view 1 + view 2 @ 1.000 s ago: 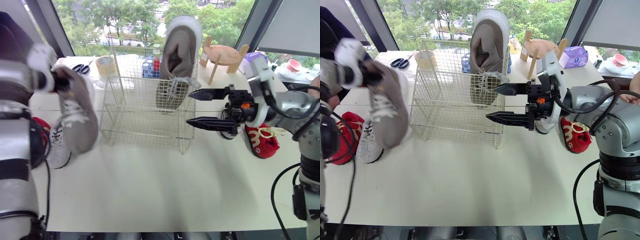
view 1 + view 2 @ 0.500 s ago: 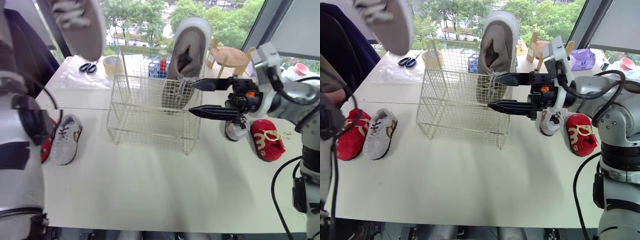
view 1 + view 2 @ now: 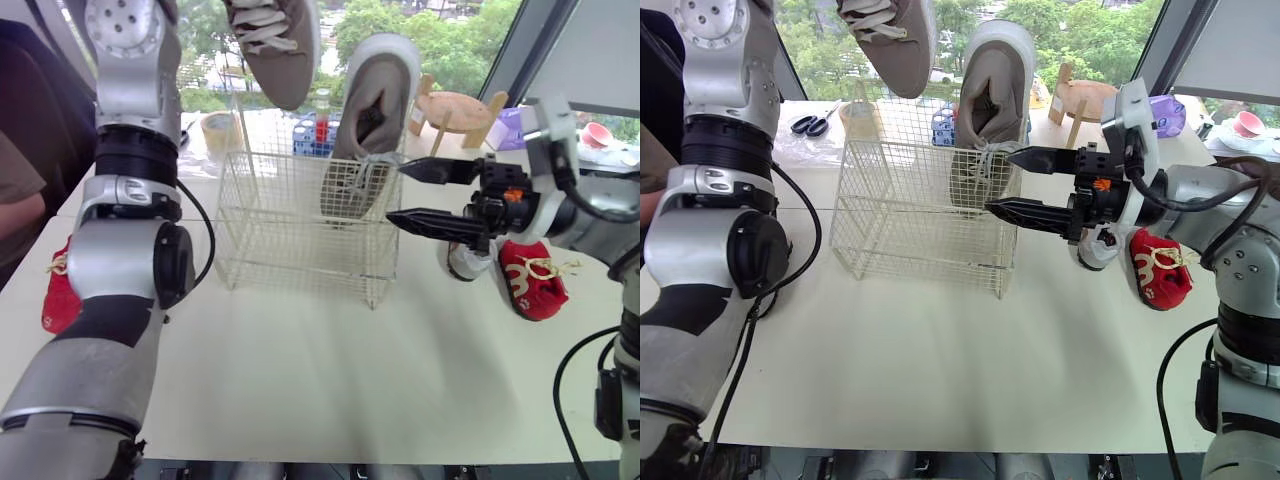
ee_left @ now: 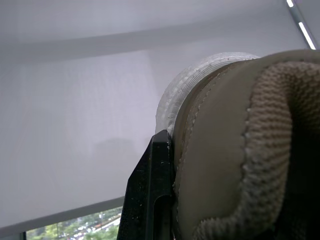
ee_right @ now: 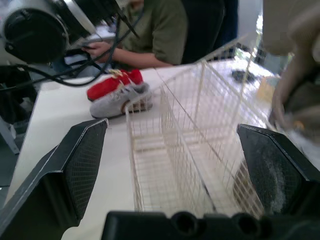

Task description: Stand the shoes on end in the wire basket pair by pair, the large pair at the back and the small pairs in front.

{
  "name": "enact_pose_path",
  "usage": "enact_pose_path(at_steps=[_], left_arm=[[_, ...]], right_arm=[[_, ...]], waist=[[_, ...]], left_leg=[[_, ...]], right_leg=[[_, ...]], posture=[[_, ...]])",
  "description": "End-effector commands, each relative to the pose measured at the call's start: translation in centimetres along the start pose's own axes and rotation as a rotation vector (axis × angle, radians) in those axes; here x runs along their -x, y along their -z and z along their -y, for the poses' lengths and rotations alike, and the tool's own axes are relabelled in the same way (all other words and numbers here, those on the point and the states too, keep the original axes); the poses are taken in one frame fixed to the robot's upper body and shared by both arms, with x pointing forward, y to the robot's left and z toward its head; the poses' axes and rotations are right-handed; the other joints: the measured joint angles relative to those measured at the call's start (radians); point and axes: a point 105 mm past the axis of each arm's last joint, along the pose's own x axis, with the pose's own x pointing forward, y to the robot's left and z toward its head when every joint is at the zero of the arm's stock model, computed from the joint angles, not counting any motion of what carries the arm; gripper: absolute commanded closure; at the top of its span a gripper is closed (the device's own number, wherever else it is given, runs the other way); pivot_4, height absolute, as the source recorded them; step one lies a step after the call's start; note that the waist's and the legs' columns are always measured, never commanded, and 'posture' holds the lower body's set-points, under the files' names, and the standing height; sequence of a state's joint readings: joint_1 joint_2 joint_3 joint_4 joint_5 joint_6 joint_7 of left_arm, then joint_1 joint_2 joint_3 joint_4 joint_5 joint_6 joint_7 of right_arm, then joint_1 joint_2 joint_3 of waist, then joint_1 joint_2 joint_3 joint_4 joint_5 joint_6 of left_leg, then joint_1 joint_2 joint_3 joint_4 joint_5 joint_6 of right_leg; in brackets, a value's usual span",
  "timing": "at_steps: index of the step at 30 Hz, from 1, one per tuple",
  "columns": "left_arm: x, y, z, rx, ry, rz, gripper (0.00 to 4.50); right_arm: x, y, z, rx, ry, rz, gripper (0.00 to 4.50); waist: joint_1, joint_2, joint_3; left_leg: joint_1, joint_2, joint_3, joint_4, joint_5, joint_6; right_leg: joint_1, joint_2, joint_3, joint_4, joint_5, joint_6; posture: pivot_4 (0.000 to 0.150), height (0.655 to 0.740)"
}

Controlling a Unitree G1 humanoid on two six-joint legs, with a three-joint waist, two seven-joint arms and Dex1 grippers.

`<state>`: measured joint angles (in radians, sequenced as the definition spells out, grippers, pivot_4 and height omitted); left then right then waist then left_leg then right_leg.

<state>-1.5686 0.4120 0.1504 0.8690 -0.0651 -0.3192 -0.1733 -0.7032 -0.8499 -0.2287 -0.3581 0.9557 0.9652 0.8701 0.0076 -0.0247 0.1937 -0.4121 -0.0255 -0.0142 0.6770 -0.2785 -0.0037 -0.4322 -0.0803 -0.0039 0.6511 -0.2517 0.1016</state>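
My left gripper (image 4: 171,146) is shut on the heel of a large grey shoe (image 3: 276,42). It holds the shoe high, toe down, above the back left of the wire basket (image 3: 298,156). One black finger (image 4: 151,192) lies against the outside of the heel. The matching grey shoe (image 3: 369,118) stands on end in the basket's back right. My right gripper (image 3: 404,192) is open, just right of the basket. A small white shoe (image 3: 464,262) and a small red shoe (image 3: 530,280) lie on the table behind it. Another red shoe (image 3: 56,296) lies at the far left beside a small grey shoe (image 5: 119,101).
Behind the basket are a tape roll (image 3: 214,130), scissors (image 3: 810,124), a blue tube rack (image 3: 308,136) and a wooden stand (image 3: 450,108). A purple pack (image 3: 1168,112) sits at the back right. A person (image 3: 15,200) sits at the table's left end.
My left arm has carried the grey shoe up from the table's left side and rightward to above the basket. The right gripper stayed open, shifting slightly right.
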Motion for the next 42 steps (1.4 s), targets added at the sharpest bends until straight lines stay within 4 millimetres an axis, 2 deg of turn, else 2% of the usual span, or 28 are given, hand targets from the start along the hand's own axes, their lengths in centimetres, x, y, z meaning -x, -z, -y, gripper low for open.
enact_pose_path(at_steps=[1,6,16,19,22,26,28,32,34,35,38,42], left_arm=[[-0.6,-3.1,-1.0,-0.048,-0.047,0.105,4.49],[0.5,-2.2,-0.3,-0.06,-0.023,0.072,4.49],[2.7,0.2,0.0,0.005,-0.025,-0.042,4.49],[3.6,0.9,0.8,-0.038,0.007,-0.062,4.49],[4.8,2.6,1.6,-0.034,0.024,-0.134,4.49],[7.7,6.5,3.6,-0.098,0.13,-0.303,4.49],[9.1,8.0,3.9,-0.058,0.138,-0.385,4.49],[11.0,9.3,4.2,-0.038,0.15,-0.469,4.49],[11.6,9.3,4.5,-0.008,0.181,-0.486,4.49],[11.8,9.2,4.5,0.003,0.185,-0.489,3.48],[12.6,9.3,4.5,0.052,0.208,-0.545,2.33],[13.9,9.2,4.5,0.067,0.256,-0.605,0.27]], right_arm=[[0.8,-1.2,-0.2,0.045,0.027,0.033,0.0],[0.8,-1.0,-0.1,0.035,0.031,0.04,0.0],[0.6,-0.7,0.3,0.023,0.016,0.041,0.0],[0.6,-0.7,0.5,0.023,0.015,0.041,0.0],[0.6,-0.6,0.6,0.021,0.013,0.041,0.0],[0.6,-0.4,0.5,0.016,0.01,0.044,0.0],[0.5,-0.3,0.5,0.013,0.009,0.046,0.0],[0.2,-0.2,0.7,0.007,0.004,0.051,0.0],[0.1,0.0,0.7,0.003,-0.004,0.051,0.0],[0.1,0.0,0.7,0.002,-0.005,0.051,0.0],[-0.1,0.1,0.8,-0.002,-0.017,0.049,0.0],[-0.3,0.7,1.1,-0.034,-0.001,0.017,0.0]], waist=[[-0.001,0.0,0.0],[0.003,0.0,0.0],[0.005,0.0,0.0],[0.005,0.0,0.0],[0.005,0.0,0.0],[0.005,0.001,0.0],[0.002,0.001,0.0],[0.003,0.001,-0.001],[0.003,0.002,-0.002],[0.003,0.002,-0.002],[0.005,0.003,-0.002],[0.006,0.003,-0.002]], left_leg=[[0.0,0.0,0.001,0.0,0.0,0.0],[0.0,0.001,0.001,0.002,0.0,0.001],[0.0,0.0,0.001,0.006,-0.002,0.003],[0.0,0.0,0.001,0.006,-0.002,0.003],[0.0,0.0,0.001,0.006,-0.002,0.003],[0.0,0.0,0.001,0.006,-0.002,0.003],[0.001,0.0,0.001,0.006,-0.002,0.003],[0.001,0.0,0.002,0.006,-0.002,0.003],[0.001,0.0,0.002,0.006,-0.002,0.003],[0.002,0.0,0.002,0.006,-0.002,0.004],[0.002,0.0,0.002,0.006,-0.002,0.004],[0.002,0.0,0.002,0.007,-0.002,0.004]], right_leg=[[0.0,0.0,0.0,0.0,0.0,0.0],[0.001,0.0,0.001,0.0,0.0,0.001],[0.003,0.0,0.001,-0.001,0.002,0.004],[0.003,0.0,0.001,-0.001,0.002,0.004],[0.003,0.0,0.001,-0.001,0.002,0.004],[0.003,0.0,0.002,-0.001,0.002,0.004],[0.004,0.0,0.002,-0.001,0.002,0.004],[0.004,0.0,0.002,-0.001,0.002,0.004],[0.004,0.0,0.002,-0.001,0.002,0.004],[0.004,0.0,0.003,-0.001,0.002,0.004],[0.005,0.0,0.003,-0.001,0.002,0.004],[0.005,0.0,0.002,-0.001,0.002,0.004]], posture=[[0.15,0.74],[0.15,0.74],[0.15,0.74],[0.15,0.74],[0.15,0.74],[0.15,0.74],[0.15,0.74],[0.15,0.74],[0.15,0.74],[0.15,0.74],[0.15,0.74],[0.15,0.74]])
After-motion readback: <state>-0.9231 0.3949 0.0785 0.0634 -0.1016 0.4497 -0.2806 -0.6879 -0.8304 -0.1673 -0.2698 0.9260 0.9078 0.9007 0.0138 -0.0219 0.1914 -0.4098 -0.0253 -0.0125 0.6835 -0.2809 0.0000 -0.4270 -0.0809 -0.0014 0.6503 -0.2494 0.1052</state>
